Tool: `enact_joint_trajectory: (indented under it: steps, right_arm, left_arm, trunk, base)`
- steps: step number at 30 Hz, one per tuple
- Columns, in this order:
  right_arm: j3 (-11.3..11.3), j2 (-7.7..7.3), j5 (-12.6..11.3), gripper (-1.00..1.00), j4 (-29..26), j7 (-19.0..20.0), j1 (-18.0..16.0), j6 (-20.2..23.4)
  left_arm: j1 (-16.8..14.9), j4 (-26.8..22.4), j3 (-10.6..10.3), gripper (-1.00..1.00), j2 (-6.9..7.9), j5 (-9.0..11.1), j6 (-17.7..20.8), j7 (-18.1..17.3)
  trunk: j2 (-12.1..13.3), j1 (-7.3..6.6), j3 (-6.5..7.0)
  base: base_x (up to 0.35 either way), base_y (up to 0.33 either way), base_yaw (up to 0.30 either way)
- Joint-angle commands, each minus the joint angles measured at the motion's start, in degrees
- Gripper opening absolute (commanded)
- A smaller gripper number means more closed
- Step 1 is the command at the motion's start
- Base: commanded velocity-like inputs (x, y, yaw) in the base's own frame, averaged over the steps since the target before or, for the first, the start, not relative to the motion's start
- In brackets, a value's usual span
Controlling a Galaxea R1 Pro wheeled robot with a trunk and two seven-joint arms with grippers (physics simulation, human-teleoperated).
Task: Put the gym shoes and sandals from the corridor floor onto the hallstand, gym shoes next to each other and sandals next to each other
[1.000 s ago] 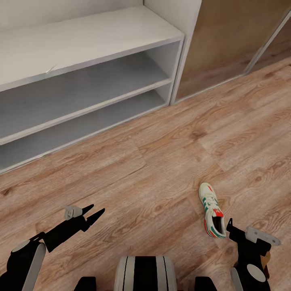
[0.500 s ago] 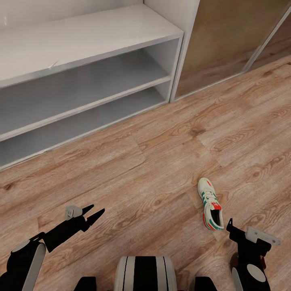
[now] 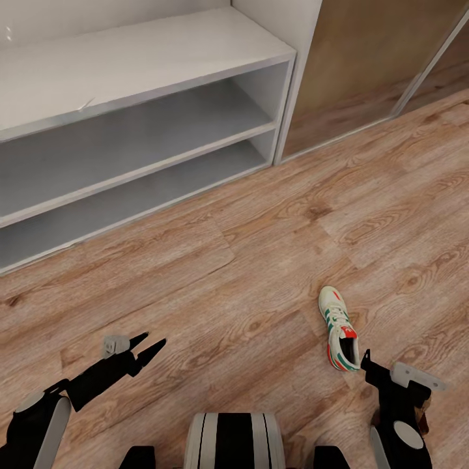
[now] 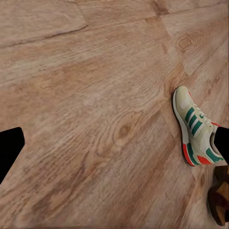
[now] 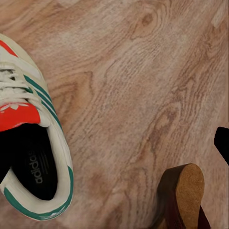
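Count: one cream-white lace-up gym shoe with green side stripes and a red-orange tongue patch (image 3: 341,329) on the light brown wood-grain plank floor (image 3: 260,260); one dark brown sandal with a tan cork-like sole (image 5: 181,198); one low white hallstand with a flat top and two long open shelf compartments (image 3: 130,71), both shelves and top bare.

Head view: the shoe lies flat on its sole, toe toward the hallstand, heel just beside the right tool (image 3: 366,365). The hallstand stands well apart from it, across the floor, against a white upright panel (image 3: 293,39) beside a brown wood-look sliding door (image 3: 371,65). The left tool (image 3: 146,345) hangs low over bare floor, its two black pointed fingers spread apart with nothing between them.

Left wrist view: the same shoe (image 4: 194,128) seen from its side, three green stripes and a green-edged sole with a red-orange heel; beyond its heel, a dark brown sandal (image 4: 220,202) at the frame edge, partly cut off.

Right wrist view: close look down into the shoe's dark opening (image 5: 33,143), white laces, printed insole. The sandal's rounded tan sole end sits near the shoe's heel, apart from it on the floor. The black fingers (image 5: 222,141) of the right tool stand wide apart at opposite frame edges, gripping nothing.
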Motion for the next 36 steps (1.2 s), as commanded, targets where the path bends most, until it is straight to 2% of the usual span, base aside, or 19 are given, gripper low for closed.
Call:
enact_joint_trajectory:
  steps: [1,9,20,36]
  right_arm:
    - [0.08,0.04,0.10,1.00,0.18,-0.18,-0.35,0.39]
    - [-0.53,1.06,1.12,1.00,-1.65,-1.45,0.57,0.54]
    - [-0.62,1.26,1.40,1.00,-1.64,-1.71,0.77,0.57]
    - [-0.55,1.26,1.49,1.00,-1.65,-1.80,0.77,0.57]
  left_arm:
    - [0.31,0.00,0.27,1.00,0.00,0.37,0.18,-0.12]
    - [0.22,0.10,1.89,1.00,0.03,0.71,2.10,-2.06]
    - [0.26,0.12,5.43,1.00,-0.19,0.20,2.50,-3.25]
    - [0.25,0.12,5.73,1.00,-0.27,0.07,2.46,-3.21]
  trunk:
    - [-0.01,-0.01,-0.03]
    - [-0.01,-0.01,-0.03]
    - [-0.01,-0.01,-0.03]
    - [-0.01,-0.01,-0.03]
  base:
    - [0.000,0.000,0.000]
    - [0.000,0.000,0.000]
    - [0.022,-0.010,0.000]
    - [0.151,-0.114,0.000]
